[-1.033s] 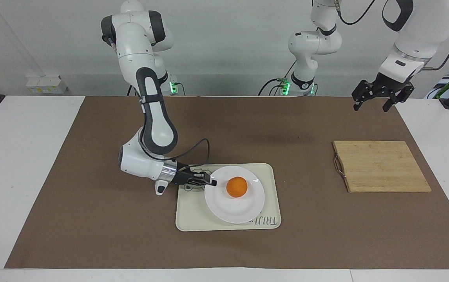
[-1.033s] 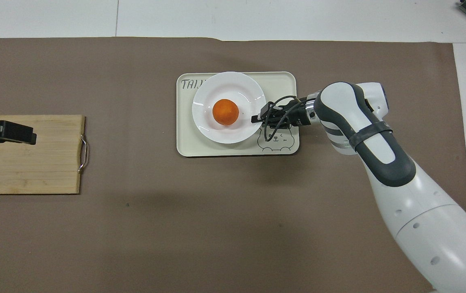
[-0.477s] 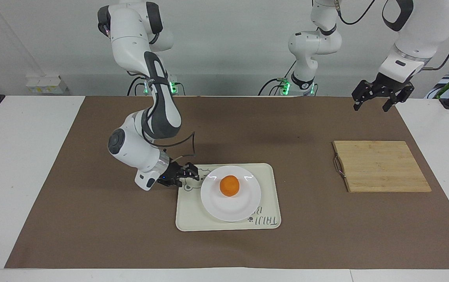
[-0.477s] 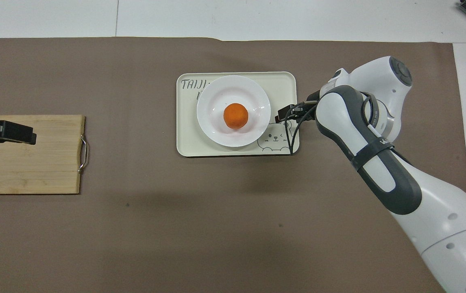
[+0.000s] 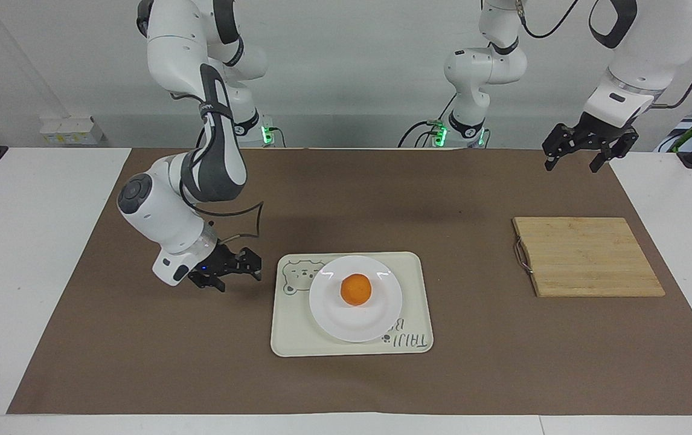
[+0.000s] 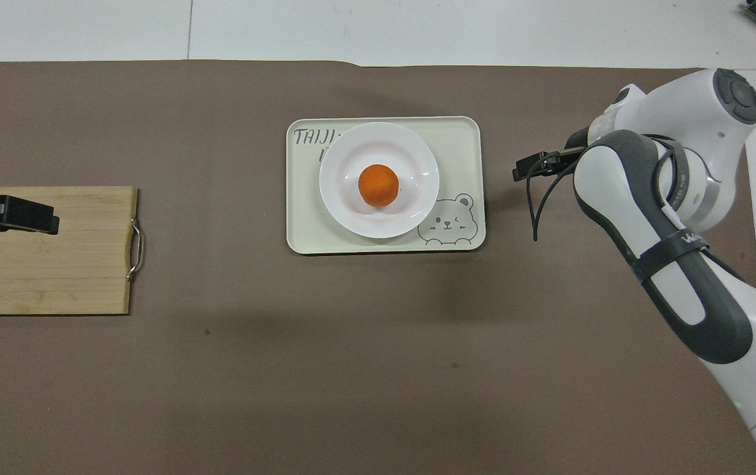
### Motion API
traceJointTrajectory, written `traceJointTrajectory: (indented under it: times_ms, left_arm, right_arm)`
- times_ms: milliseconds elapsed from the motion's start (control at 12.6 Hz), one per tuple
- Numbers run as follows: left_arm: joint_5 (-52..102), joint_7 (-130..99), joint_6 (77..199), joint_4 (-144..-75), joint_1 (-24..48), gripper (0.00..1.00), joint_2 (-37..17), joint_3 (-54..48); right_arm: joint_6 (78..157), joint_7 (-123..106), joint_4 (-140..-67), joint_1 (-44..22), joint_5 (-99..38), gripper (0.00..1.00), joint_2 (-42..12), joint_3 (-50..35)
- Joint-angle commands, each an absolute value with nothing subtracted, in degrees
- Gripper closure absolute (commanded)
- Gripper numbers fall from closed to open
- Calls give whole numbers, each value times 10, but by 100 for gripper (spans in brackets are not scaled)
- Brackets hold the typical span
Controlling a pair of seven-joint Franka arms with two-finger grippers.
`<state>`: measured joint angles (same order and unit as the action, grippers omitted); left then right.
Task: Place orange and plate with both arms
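Observation:
The orange (image 5: pixel 356 289) (image 6: pixel 378 185) sits in the middle of the white plate (image 5: pixel 334 321) (image 6: pixel 345 212). The plate lies flat on the cream bear tray (image 5: pixel 290 335) (image 6: pixel 464 135). My right gripper (image 5: pixel 242 272) (image 6: pixel 522 170) is open and empty. It hangs low over the brown mat beside the tray, toward the right arm's end of the table, apart from plate and tray. My left gripper (image 5: pixel 572 163) (image 6: pixel 35 220) is open and empty, raised high over the wooden cutting board, where the left arm waits.
A wooden cutting board (image 5: pixel 587 257) (image 6: pixel 41 277) with a metal handle lies toward the left arm's end of the table. A brown mat (image 5: pixel 140 362) (image 6: pixel 351 363) covers the table under everything.
My right gripper let go of the plate's rim and drew back off the tray toward the right arm's end. The plate settled flat on the tray. The left arm has not moved.

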<state>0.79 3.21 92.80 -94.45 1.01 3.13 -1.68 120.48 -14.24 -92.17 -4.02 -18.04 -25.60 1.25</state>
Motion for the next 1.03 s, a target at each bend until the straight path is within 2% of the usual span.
traceJointTrajectory:
  times_ms: [0, 159, 318, 556, 953]
  left_arm:
    - [16, 28, 922, -940, 3, 0, 34, -21]
    - [16, 28, 922, -940, 3, 0, 34, -21]
    - [16, 28, 922, -940, 3, 0, 34, -21]
    - [15, 28, 922, -940, 3, 0, 34, -21]
    - [16, 28, 922, -940, 3, 0, 34, -21]
  right_arm:
    - [1203, -100, -929, -26, -114, 0, -226, 21]
    - [1191, -79, -927, -25, -72, 0, -205, 32]
    - [1140, -55, -925, -25, -57, 0, -179, 58]
    - [1099, -54, -926, -21, 2, 0, -120, 68]
    - [1000, -22, -928, -12, 3, 0, -28, 66]
